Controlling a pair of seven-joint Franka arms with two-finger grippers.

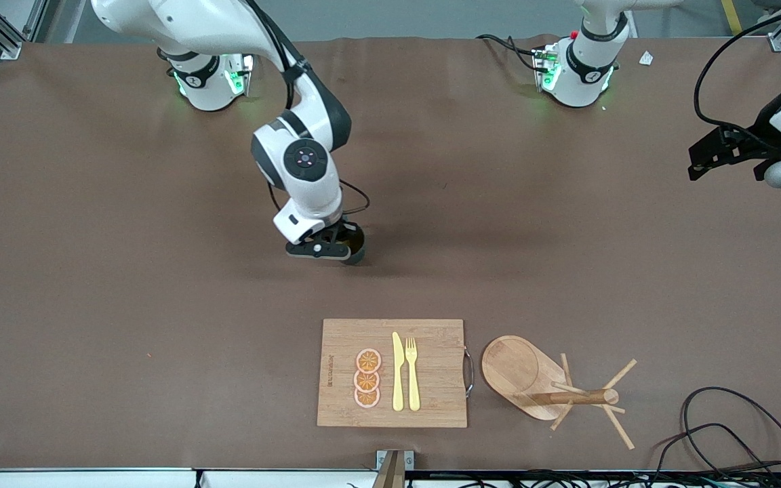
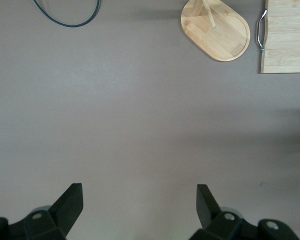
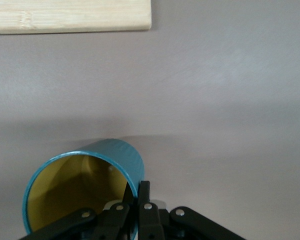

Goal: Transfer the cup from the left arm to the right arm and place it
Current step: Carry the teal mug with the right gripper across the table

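The cup [image 1: 358,245] is a small teal mug with a yellow-tan inside, at the middle of the table, farther from the front camera than the cutting board. My right gripper [image 1: 340,249] is shut on its rim, above the table. In the right wrist view the cup [image 3: 90,167] shows one finger inside and one outside its wall, with the gripper [image 3: 138,192] pinching it. I cannot tell whether the cup rests on the cloth. My left gripper [image 1: 701,165] hangs open and empty above the left arm's end of the table; the left wrist view [image 2: 140,200] shows only bare cloth between its fingers.
A bamboo cutting board [image 1: 438,373] with three orange slices [image 1: 367,378], a yellow knife and a fork lies near the front edge. Beside it a wooden mug tree [image 1: 516,369] stands upright. Black cables [image 1: 736,434] lie at the front corner.
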